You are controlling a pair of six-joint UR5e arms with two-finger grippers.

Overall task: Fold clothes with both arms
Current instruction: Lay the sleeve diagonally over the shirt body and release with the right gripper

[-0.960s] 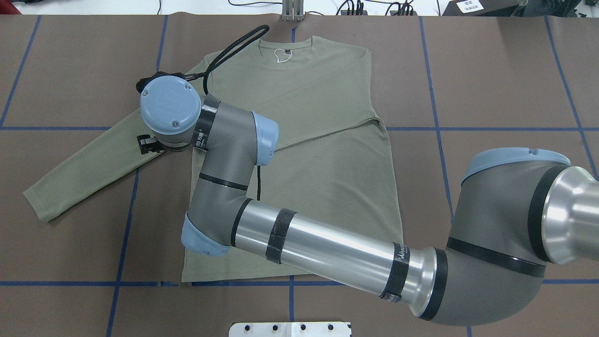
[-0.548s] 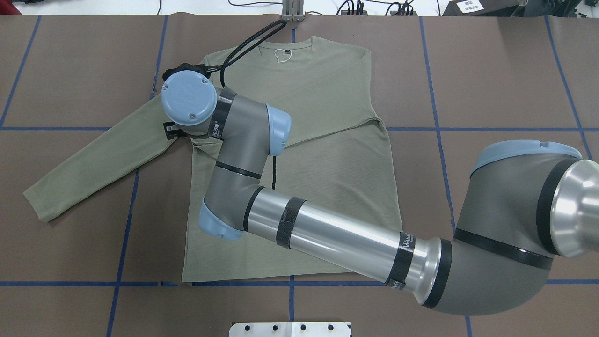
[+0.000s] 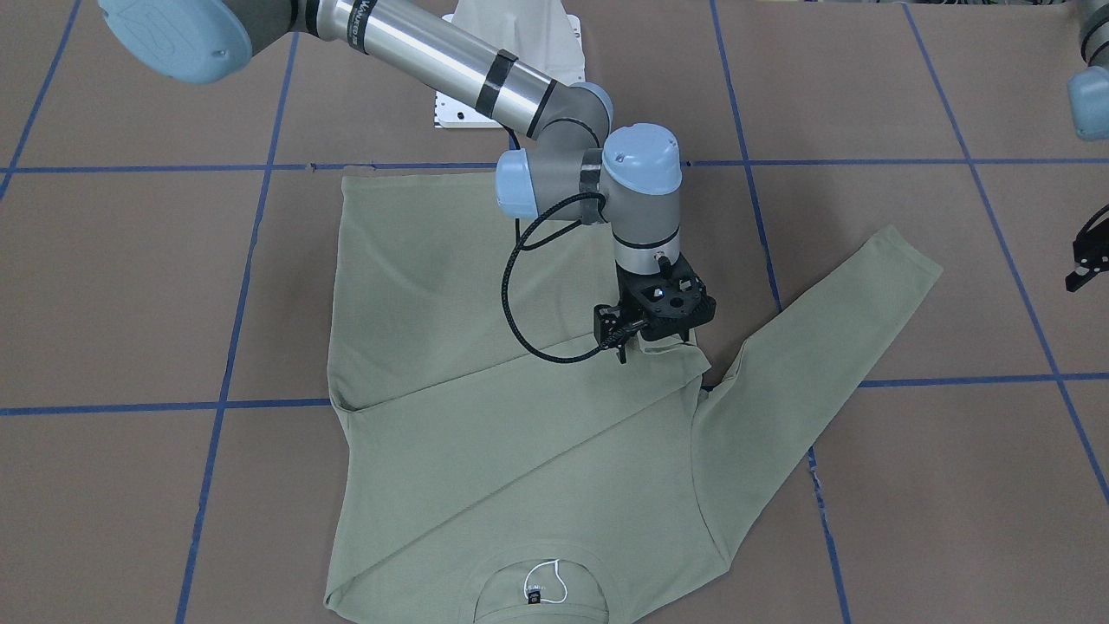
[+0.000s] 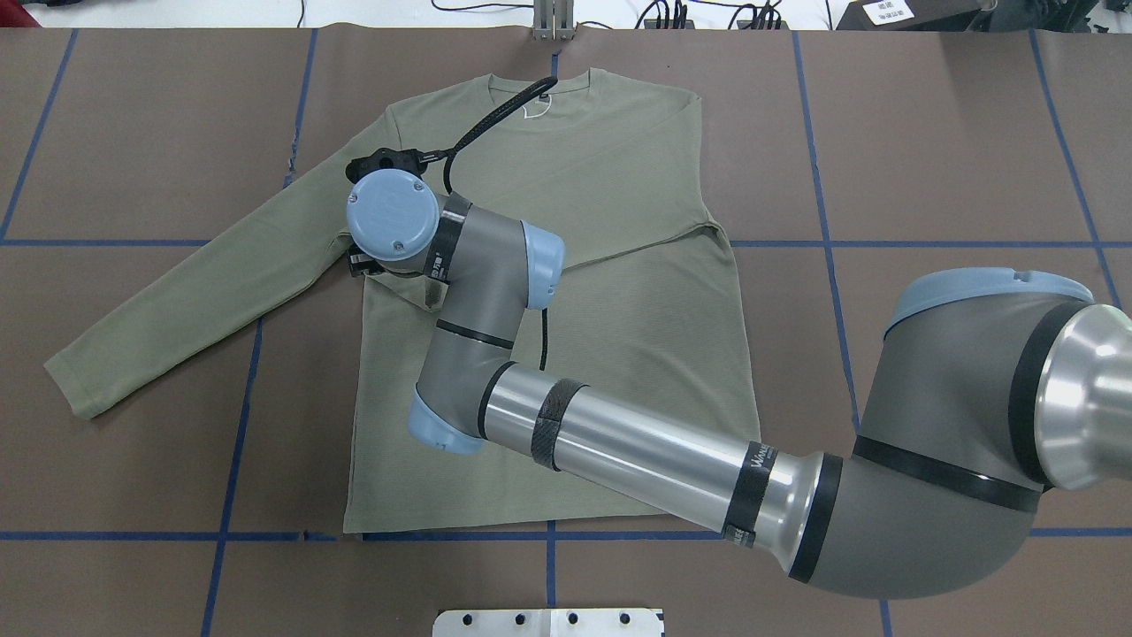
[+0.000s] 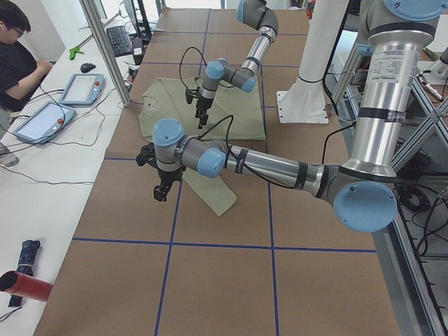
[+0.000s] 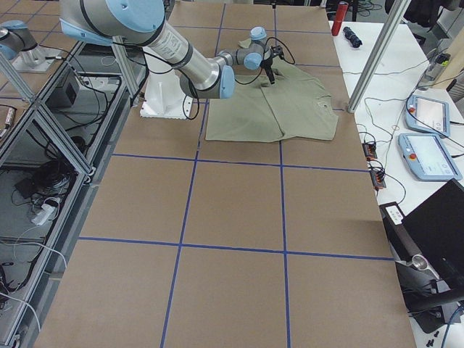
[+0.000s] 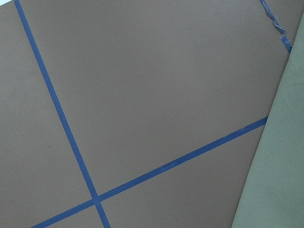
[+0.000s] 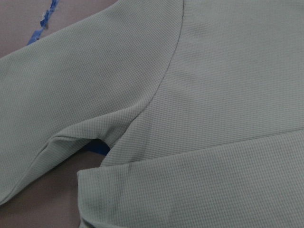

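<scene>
The pale green shirt [image 4: 619, 354] lies flat on the brown table, collar at the far edge. One sleeve is folded across the chest, and its cuff [image 3: 684, 357] ends by the opposite armpit. The other sleeve [image 4: 177, 301] stretches out to the left. My right arm reaches across the shirt, and my right gripper [image 3: 654, 347] hangs just above that cuff and armpit, apparently open and holding nothing. The right wrist view is filled with the cuff [image 8: 142, 199] and armpit fold. My left gripper [image 3: 1083, 273] hovers over bare table beyond the outstretched sleeve, and I cannot tell if it is open or shut.
Blue tape lines [image 4: 239, 398] grid the table. The white pedestal base [image 4: 548, 622] stands at the near edge. In the exterior left view, a person [image 5: 21, 56] sits at a side bench with tablets [image 5: 87, 87], beside a metal post [image 5: 105, 49].
My right arm has swung right, from over the outstretched sleeve to the armpit, and has come lower. The shirt has not moved.
</scene>
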